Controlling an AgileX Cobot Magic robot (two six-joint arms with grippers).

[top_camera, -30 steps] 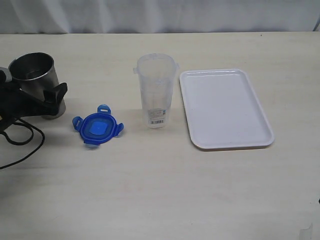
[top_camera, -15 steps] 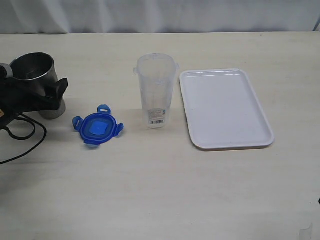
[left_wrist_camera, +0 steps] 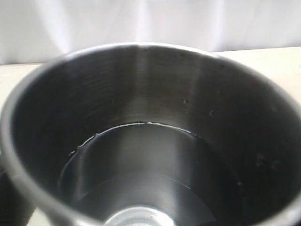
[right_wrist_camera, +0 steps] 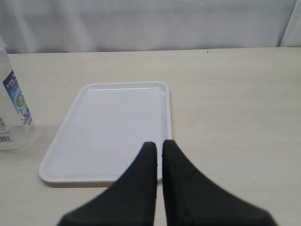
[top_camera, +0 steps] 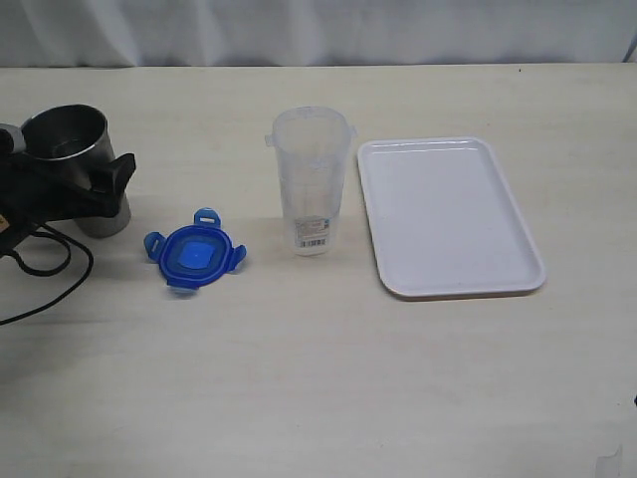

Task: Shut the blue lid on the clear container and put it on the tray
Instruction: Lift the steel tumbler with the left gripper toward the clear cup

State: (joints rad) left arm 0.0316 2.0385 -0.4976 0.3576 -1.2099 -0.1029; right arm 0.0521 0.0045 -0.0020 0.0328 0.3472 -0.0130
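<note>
The blue lid (top_camera: pixel 194 256) lies flat on the table, left of the clear container (top_camera: pixel 312 179), which stands upright and uncovered. The white tray (top_camera: pixel 448 214) lies bare to the container's right. My left gripper (top_camera: pixel 107 181) is at the far left, open around a grey metal tumbler (top_camera: pixel 65 139); one black finger (top_camera: pixel 119 174) crosses the tumbler's front. In the left wrist view the tumbler's inside (left_wrist_camera: pixel 141 141) hides the jaws. My right gripper (right_wrist_camera: pixel 159 143) is shut and empty, hovering near the tray's (right_wrist_camera: pixel 117 117) edge. The container (right_wrist_camera: pixel 9 117) shows at that view's edge.
Black cables (top_camera: pixel 45 264) loop on the table below the left arm. A white curtain (top_camera: pixel 318 30) runs behind the table's far edge. Bare tabletop (top_camera: pixel 318 378) lies in front of the lid, container and tray.
My left gripper has shifted slightly right and up beside the tumbler, which has stayed in place. Lid, container and tray have not moved.
</note>
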